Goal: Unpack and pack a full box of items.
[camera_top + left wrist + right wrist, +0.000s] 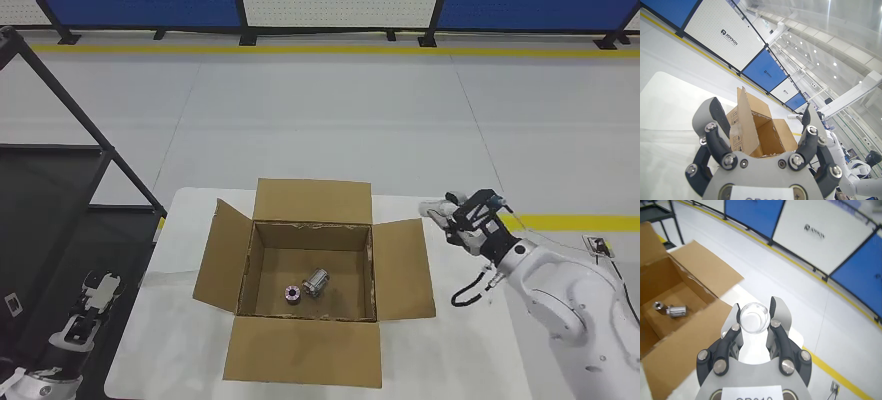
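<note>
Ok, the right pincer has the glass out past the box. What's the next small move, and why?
Probably bring it back over the box and lower the glass inside. The right pincer is shut on it beyond the right flap, clear of the box, with bare table beneath. Metal parts are in the box.

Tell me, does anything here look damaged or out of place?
Only the cardboard box: its rim is ragged and torn along the flap folds. One metal part lies on its side inside it, the other stands upright.
</note>
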You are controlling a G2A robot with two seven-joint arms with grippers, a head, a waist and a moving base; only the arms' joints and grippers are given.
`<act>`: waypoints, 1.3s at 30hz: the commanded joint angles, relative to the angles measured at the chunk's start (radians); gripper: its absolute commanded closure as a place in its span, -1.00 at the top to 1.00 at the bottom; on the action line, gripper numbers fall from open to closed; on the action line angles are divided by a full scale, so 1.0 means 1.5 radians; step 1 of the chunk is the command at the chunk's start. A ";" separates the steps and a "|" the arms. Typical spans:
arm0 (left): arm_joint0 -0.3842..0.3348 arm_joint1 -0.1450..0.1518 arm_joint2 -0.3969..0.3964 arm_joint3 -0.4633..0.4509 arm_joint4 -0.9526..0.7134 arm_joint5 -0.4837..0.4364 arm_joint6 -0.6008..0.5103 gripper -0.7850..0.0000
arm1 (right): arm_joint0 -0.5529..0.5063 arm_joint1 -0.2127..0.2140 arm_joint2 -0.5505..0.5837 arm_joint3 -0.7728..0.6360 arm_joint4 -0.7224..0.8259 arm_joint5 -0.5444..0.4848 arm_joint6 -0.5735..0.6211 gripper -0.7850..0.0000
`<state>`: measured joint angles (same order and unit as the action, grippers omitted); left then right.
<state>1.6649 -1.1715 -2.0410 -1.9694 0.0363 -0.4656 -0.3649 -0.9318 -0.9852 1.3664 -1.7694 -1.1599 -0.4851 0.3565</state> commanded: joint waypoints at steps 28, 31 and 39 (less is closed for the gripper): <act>0.000 0.000 0.000 0.000 0.000 0.000 0.000 1.00 | 0.481 -0.233 -0.594 0.541 0.142 -0.159 0.216 -0.96; 0.000 0.000 0.000 0.000 0.000 0.000 0.000 1.00 | 0.491 -0.249 -0.603 0.579 0.148 -0.166 0.204 -0.51; 0.000 0.000 0.000 0.000 0.000 0.000 0.000 1.00 | 0.508 -0.278 -0.616 0.648 0.148 -0.185 0.177 -0.28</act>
<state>1.6649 -1.1714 -2.0410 -1.9694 0.0363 -0.4656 -0.3649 -0.1717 -1.3990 0.4435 -0.8057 -0.9377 -0.7591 0.6252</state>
